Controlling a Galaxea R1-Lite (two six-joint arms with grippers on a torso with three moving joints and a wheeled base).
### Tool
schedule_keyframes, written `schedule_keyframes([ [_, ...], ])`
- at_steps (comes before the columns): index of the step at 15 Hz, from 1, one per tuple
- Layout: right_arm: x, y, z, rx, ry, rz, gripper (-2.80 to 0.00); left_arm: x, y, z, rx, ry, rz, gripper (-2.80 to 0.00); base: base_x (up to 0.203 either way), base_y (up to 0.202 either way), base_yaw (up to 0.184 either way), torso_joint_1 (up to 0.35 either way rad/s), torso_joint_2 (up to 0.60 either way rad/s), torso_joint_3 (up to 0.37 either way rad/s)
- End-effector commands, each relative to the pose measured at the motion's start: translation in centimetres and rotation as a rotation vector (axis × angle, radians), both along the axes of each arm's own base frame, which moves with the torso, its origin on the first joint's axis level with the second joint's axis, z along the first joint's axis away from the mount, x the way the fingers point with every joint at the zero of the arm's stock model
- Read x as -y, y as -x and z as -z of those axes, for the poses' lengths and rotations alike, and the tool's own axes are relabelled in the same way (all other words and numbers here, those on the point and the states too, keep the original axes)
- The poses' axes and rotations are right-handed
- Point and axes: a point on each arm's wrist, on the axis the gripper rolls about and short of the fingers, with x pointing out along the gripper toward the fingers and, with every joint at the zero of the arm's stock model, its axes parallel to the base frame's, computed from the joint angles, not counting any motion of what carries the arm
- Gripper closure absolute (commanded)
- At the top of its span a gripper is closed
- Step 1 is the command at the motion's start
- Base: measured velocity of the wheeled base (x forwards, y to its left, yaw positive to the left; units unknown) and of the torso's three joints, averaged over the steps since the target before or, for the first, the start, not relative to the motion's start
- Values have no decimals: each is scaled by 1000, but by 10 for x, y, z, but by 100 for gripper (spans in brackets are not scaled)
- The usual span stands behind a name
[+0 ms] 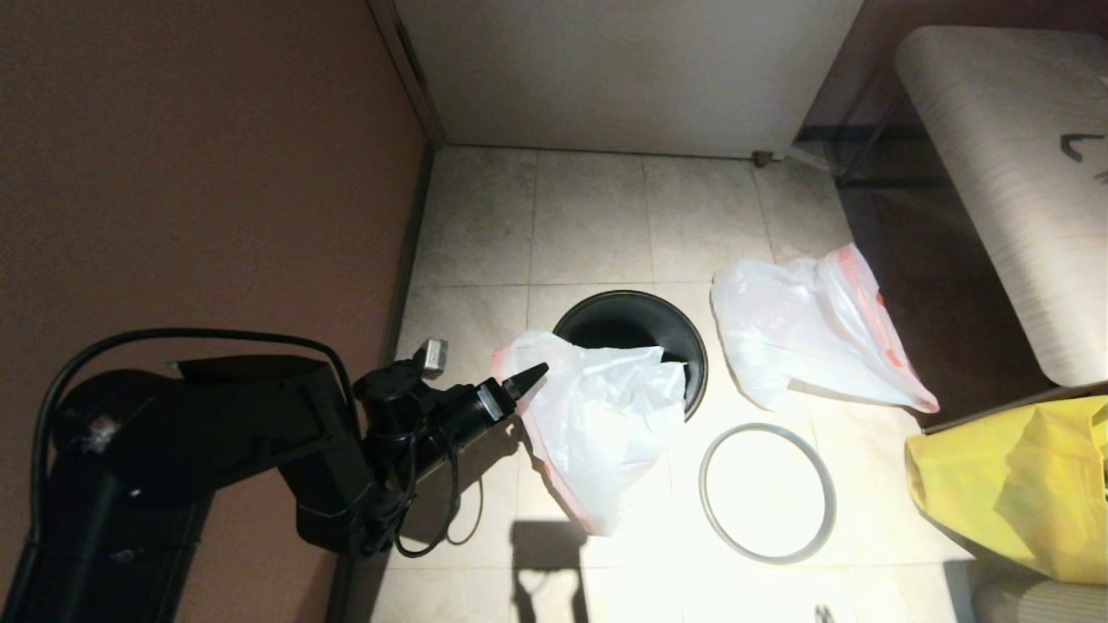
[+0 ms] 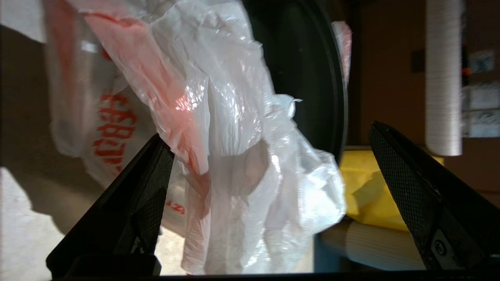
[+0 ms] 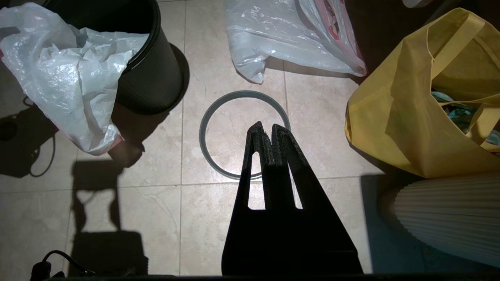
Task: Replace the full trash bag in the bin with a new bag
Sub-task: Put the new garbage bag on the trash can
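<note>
The black bin [image 1: 625, 325] stands on the tiled floor with its grey hoop [image 1: 702, 493] lying loose beside it. The new bag [image 1: 597, 415], crumpled film with nothing showing through, is draped over the bin's near-left rim and hangs down to the floor. My left gripper [image 1: 524, 381] is at that bag's left edge, open, and the film [image 2: 234, 164] hangs between its wide-spread fingers. The full trash bag [image 1: 805, 333] lies puffed on the floor right of the bin, its red-pink band to the right. My right gripper [image 3: 265, 127] is shut and empty above the hoop [image 3: 202, 134].
A big yellow bag [image 1: 1013, 493] stands at the near right with a ribbed pale cushion [image 3: 449, 218] beside it. A padded bench [image 1: 1004, 173] runs along the right side. A brown wall [image 1: 216, 173] bounds the left, and a white door closes the far end.
</note>
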Motion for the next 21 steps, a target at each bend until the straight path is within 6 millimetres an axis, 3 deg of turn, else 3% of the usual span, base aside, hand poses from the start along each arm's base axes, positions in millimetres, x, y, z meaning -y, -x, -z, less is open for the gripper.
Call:
schedule_keyframes([
  [1, 0, 0, 0, -2, -1, -1, 0, 5, 3, -20, 52, 28, 22, -280, 0, 0, 0, 0, 0, 0],
  [6, 0, 0, 0, -2, 0, 0, 0, 7, 8, -42, -36, 2, 150, -280, 0, 0, 0, 0, 0, 0],
  [8, 0, 0, 0, -2, 0, -1, 0, 7, 6, -36, -50, -2, 147, -280, 0, 0, 0, 0, 0, 0],
  [9, 0, 0, 0, -2, 0, -1, 0, 8, 5, -33, -56, -5, 147, 0, 0, 0, 0, 0, 0, 0],
  [21, 0, 0, 0, -2, 1, -1, 0, 6, 1, -31, -52, -3, 158, 0, 0, 0, 0, 0, 0, 0],
])
